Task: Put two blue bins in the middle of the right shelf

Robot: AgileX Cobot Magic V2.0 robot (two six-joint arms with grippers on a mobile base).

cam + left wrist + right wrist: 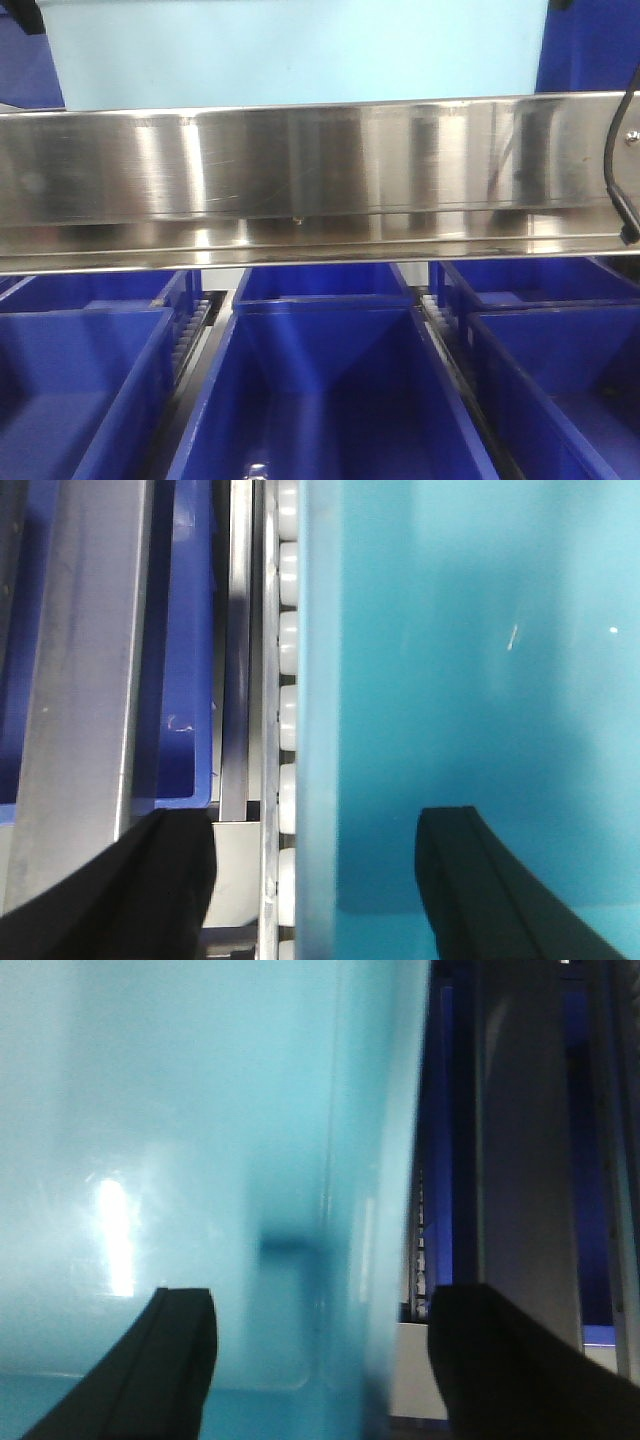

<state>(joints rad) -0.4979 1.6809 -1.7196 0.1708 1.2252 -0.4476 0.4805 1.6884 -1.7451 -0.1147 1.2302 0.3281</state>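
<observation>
Pale blue bin [300, 50] sits at the top of the front view, behind and above the steel rail [300, 160] of a shelf level. Both wrist views show it close up. Left gripper [320, 820]: fingers spread, 1 inside and 1 outside the bin's left wall, with a gap showing on each side, so no pinch visible. Right gripper [325, 1300]: same on the right wall. The outer finger is near the wall, the inner one well clear, so it's not clamped as far as I can see. White rollers [287, 715] run just beside the bin's left wall, so my read is that we're at the set-down of bin 1 on the shelf. I can't confirm it's the middle level from these views. Next move needs a check that the bin is fully seated on the rollers. Then both arms should back straight out along the walls without dragging it, and go for bin 2. Counts: 1 pale bin in view, the 2nd not visible; 6 dark blue bins [300, 370] below the rail; 2 roller tracks [192, 335] between them; 1 rail.
</observation>
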